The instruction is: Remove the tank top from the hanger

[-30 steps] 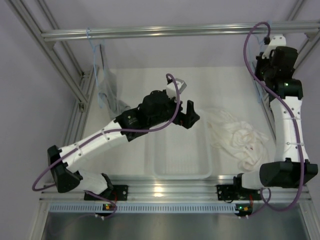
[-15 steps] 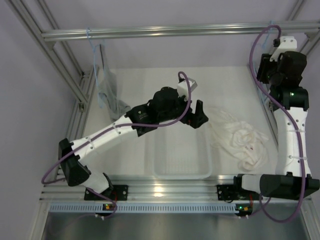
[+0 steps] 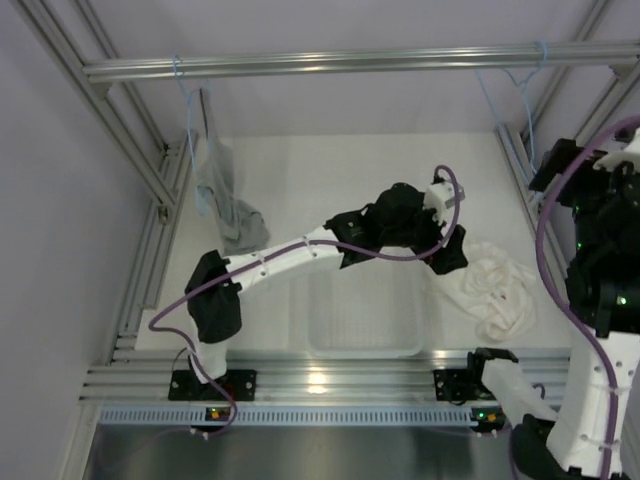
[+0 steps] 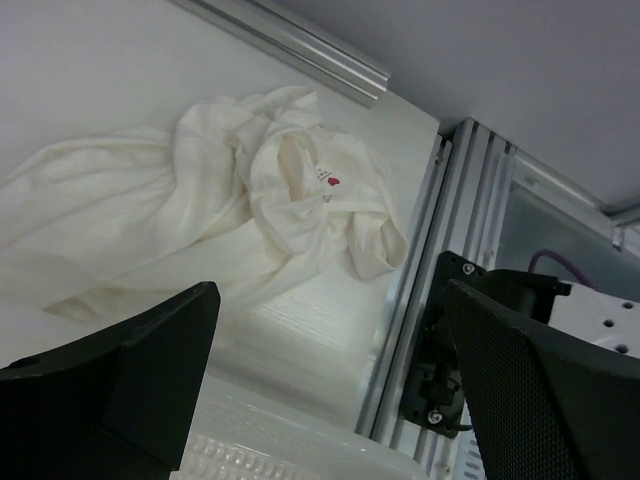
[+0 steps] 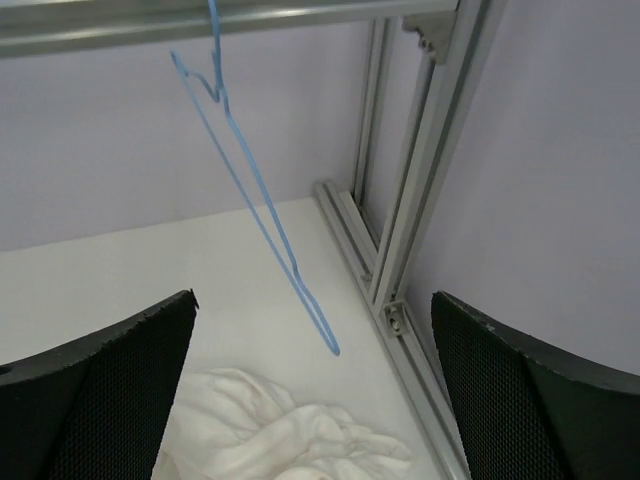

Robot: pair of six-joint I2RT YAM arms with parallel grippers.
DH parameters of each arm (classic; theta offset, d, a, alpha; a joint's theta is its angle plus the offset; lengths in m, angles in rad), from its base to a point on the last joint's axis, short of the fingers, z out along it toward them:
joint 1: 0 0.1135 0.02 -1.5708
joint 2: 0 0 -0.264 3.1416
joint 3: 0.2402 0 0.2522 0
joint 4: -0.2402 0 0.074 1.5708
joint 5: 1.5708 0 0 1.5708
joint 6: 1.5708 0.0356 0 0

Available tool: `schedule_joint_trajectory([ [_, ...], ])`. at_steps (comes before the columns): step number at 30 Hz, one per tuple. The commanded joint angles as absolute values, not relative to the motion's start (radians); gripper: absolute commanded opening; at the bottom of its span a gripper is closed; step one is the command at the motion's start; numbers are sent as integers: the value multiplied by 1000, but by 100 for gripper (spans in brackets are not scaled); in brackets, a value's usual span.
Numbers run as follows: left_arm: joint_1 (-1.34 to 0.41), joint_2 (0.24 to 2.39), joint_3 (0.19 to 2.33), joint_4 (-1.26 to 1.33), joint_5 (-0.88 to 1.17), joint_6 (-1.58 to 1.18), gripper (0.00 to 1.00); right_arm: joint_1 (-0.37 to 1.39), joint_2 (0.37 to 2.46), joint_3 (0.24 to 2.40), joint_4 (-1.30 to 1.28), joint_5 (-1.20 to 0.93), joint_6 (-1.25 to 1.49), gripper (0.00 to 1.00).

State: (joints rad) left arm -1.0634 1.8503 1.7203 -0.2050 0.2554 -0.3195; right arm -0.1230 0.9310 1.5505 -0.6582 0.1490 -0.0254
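We see an aluminium frame (image 3: 350, 62) around a white table (image 3: 330, 170), its far rail running left to right. The left arm (image 3: 290, 262) reaches across the table toward the right, over the far edge of a clear tray (image 3: 362, 325) that sits at the near middle. The right arm (image 3: 600, 300) stands raised at the right edge.

The tank top (image 3: 500, 295) lies crumpled on the table at the near right, just beside the tray and off any hanger; in the left wrist view (image 4: 250, 210) we see it bunched in folds, with a small red mark at its label. At the far left a grey garment (image 3: 222, 195) hangs from a blue hanger. At the far right a second, bare blue hanger (image 5: 262, 215) dangles tilted from the rail, above the white cloth.

The left gripper (image 4: 332, 300) hovers near the tank top, fingers (image 4: 110, 390) spread wide, touching nothing. The right gripper (image 5: 312, 300) faces the bare hanger, fingers (image 5: 540, 390) released and wide apart, clear of the wire.
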Motion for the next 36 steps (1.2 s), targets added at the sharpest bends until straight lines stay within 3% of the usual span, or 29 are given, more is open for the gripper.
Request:
schedule_joint_trajectory([
  [1,-1097,1936,1764,-98,296,-192,99,-143,810,1536,-706,164,15,99],
  [7,-1157,2116,1874,-83,206,-35,99,-141,593,1539,-733,31,66,99],
  [16,-1164,2348,2043,-84,190,150,99,-138,450,1580,-782,-127,133,99],
  [22,-1193,2514,2199,-71,-50,281,99,-126,405,1586,-790,-161,138,99],
  [30,-1192,2689,2302,-187,144,238,99,-120,391,1609,-788,-202,152,99],
  [31,-1192,2697,2307,-201,161,233,94,-120,388,1609,-788,-207,153,99],
  [33,-1189,2710,2315,-212,192,213,68,-120,385,1618,-785,-216,158,99],
  [34,-1187,2709,2319,-212,195,206,48,-120,384,1620,-787,-219,158,99],
  [35,-1187,2709,2324,-213,193,196,6,-120,382,1626,-785,-221,160,99],
  [36,-1189,2701,2344,-210,178,181,0,-120,382,1631,-787,-221,161,99],
])
